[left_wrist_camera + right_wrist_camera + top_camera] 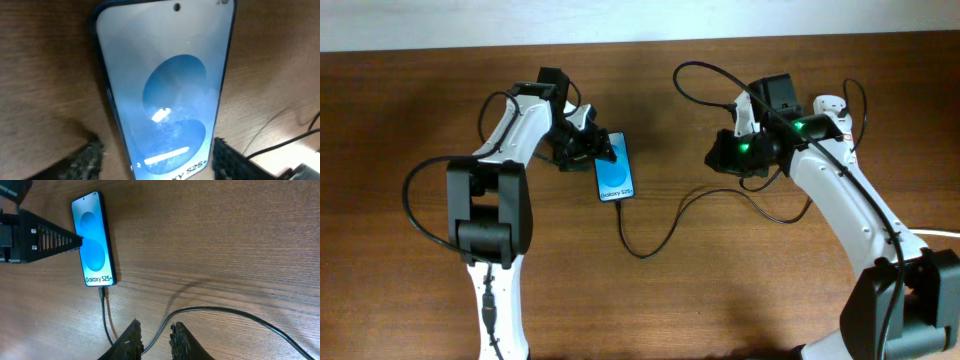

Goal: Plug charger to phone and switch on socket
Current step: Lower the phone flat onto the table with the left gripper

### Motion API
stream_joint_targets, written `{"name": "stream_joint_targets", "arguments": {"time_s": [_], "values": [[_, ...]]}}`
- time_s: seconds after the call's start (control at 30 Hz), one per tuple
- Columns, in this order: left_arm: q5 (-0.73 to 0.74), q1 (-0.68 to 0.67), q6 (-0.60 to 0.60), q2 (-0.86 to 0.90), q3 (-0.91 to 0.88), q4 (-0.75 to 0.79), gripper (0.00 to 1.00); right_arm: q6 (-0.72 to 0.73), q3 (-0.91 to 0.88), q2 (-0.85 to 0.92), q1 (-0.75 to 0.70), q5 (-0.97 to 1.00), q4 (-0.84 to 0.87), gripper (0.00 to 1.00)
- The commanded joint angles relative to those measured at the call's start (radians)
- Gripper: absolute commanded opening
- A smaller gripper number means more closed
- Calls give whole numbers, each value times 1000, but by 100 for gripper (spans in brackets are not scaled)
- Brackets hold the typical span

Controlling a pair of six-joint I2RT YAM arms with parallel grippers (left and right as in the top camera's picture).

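Left of centre on the wood: phone, flat, screen up and lit, "Galaxy" end toward the near side.
Charger: thin black charger, plug tip meeting the phone's bottom edge. Judged seated, though depth of insertion not checkable. Slack looping away toward the right arm.
Left gripper: left gripper at the phone, fingers spread wide to either side of it. Gap showing on one side, so judged not clamped.
Right gripper: right gripper above the cable run, fingers a narrow gap apart. Cable seen through the gap, nothing pinched as far as visible.
Socket: not made out in any view. Switch state unknown.
Progress: plugging judged done; switching on judged outstanding.
Room: phone well clear of every table edge. Wood and cable between the arms. Cable loop the one snag risk for a right-arm move.
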Motion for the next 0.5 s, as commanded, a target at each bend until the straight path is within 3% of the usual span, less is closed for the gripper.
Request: {"name": "stream_joint_targets", "arguments": {"time_s": [0.0,0.13,0.27,0.4,0.47], "values": [[-212,5,-32,-19,-16,-24,76,-27,18,-13,-3,13,0,23],[-197,-57,38,-308,-16,-94,74,-79,20,-84,-4,19,4,19],[-369,-201,54,-599,-16,-113,78,-82,23,-286,-18,81,-20,27],[-369,-157,54,-672,-16,-136,82,-62,23,-428,-149,84,-94,35],[-369,-100,54,-671,-16,-135,94,-63,23,-463,-296,84,-151,39]]}}
